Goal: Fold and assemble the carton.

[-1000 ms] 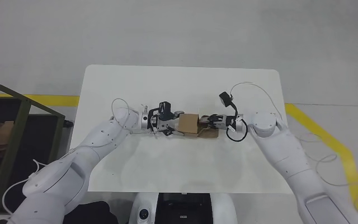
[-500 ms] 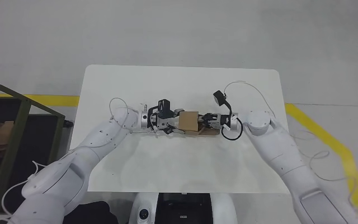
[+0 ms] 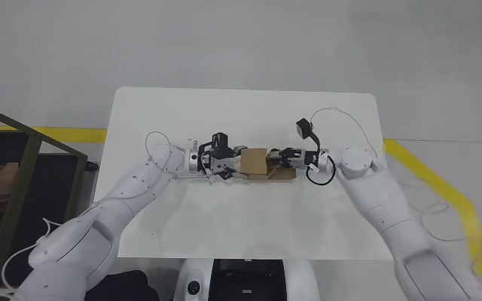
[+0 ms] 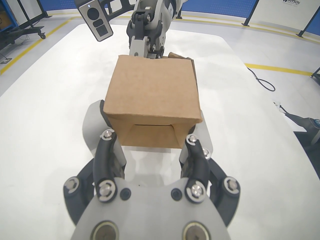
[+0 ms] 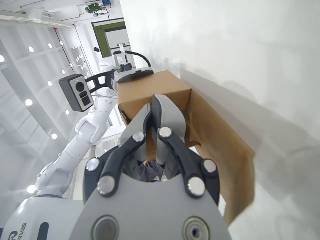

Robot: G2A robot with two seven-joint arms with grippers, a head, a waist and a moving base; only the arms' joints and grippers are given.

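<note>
Left gripper [image 4: 151,116] clamped across carton [image 3: 254,163] end, centre of table [image 3: 226,222] | right gripper [image 5: 153,106] shut and empty at its far end | step: folding open flap [image 5: 220,136] | next: likely push flap inward, left bracing.

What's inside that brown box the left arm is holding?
At the near end of the carton, in the left wrist view, only bare brown cardboard shows: flaps folded inward, no contents. Its closed walls hide the rest. The left gripper grips this end; the right gripper is shut and empty at the opposite end.
</note>
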